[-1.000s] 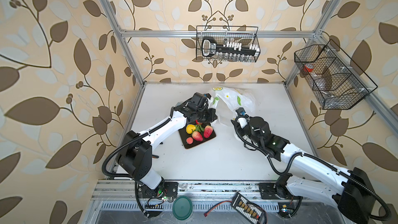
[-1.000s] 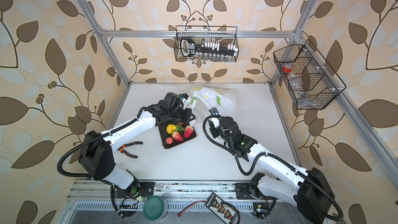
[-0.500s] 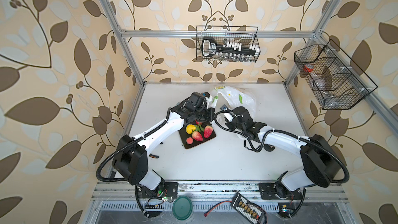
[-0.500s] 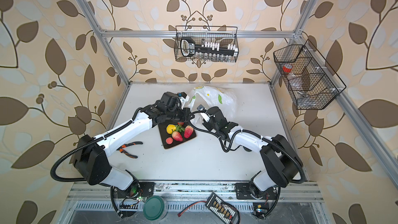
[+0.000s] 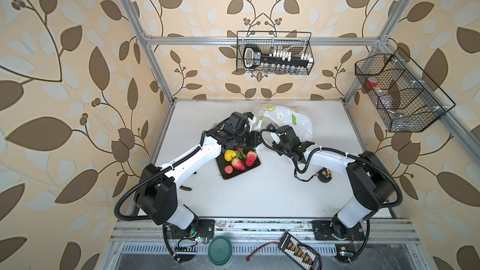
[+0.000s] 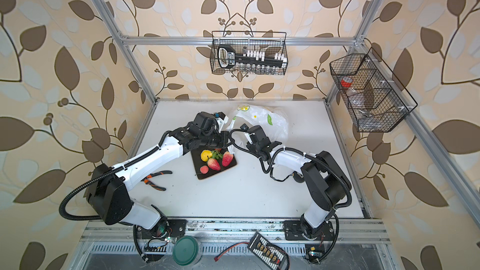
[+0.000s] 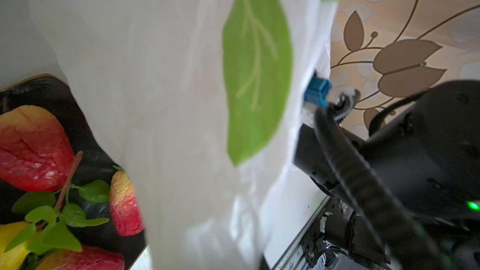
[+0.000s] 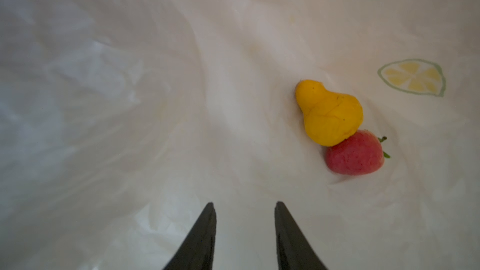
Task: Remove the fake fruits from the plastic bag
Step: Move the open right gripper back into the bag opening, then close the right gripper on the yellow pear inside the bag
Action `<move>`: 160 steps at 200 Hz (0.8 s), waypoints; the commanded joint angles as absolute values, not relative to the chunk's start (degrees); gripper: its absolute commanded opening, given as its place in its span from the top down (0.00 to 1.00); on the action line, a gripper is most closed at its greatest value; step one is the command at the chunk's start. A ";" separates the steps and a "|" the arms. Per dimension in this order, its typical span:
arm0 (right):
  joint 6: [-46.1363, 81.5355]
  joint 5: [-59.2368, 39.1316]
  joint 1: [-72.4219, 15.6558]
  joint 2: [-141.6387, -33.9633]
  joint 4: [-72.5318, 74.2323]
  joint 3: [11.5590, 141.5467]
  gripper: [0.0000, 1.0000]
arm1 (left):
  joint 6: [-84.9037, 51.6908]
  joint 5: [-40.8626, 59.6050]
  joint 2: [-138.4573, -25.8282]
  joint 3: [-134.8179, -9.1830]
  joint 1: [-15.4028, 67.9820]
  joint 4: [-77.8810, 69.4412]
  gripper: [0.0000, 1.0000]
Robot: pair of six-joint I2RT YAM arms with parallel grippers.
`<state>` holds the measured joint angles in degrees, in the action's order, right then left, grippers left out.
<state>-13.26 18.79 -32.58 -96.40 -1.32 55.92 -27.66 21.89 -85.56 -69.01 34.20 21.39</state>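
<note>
The plastic bag (image 5: 288, 120) (image 6: 262, 120) lies at the back of the table, its mouth held up. My left gripper (image 5: 253, 123) (image 6: 225, 122) is shut on the bag's edge, and the bag's film (image 7: 168, 87) hides its jaws in the left wrist view. My right gripper (image 8: 244, 203) is open and empty inside the bag. Ahead of it, to one side, lie a yellow fake fruit (image 8: 328, 112) and a red strawberry (image 8: 355, 153), touching each other. In both top views my right gripper can be seen at the bag's mouth. More fake fruits (image 5: 237, 163) (image 6: 213, 164) lie outside on a dark tray (image 5: 228, 176).
Orange-handled pliers (image 6: 155, 177) lie on the table under the left arm. A small black and yellow object (image 5: 324, 176) sits beside the right arm. Wire baskets hang on the back wall (image 5: 274, 55) and the right wall (image 5: 400, 92). A green lid (image 5: 220, 253) lies beyond the front rail.
My right arm has swung its elbow in toward the middle and pushed its gripper into the bag's mouth. The left gripper has kept its hold on the bag's edge.
</note>
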 commanded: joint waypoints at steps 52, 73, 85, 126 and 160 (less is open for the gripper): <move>2.13 21.43 -26.35 -97.22 -10.44 58.34 0.44 | -29.00 22.94 -83.58 -68.54 37.75 17.62 1.00; 10.46 18.50 -24.34 -97.04 -10.24 59.02 0.43 | -29.00 22.92 -85.42 -70.22 40.12 17.65 1.00; 15.41 16.54 -23.57 -97.15 -9.62 59.69 0.42 | -28.99 22.94 -86.48 -71.11 41.22 17.59 1.00; 32.54 12.60 -20.71 -98.18 -5.01 61.87 0.29 | -27.94 22.90 -89.03 -74.02 44.35 18.84 1.00; 42.43 10.63 -18.33 -101.14 -1.85 65.05 0.27 | -27.67 22.85 -90.08 -75.43 46.52 19.08 1.00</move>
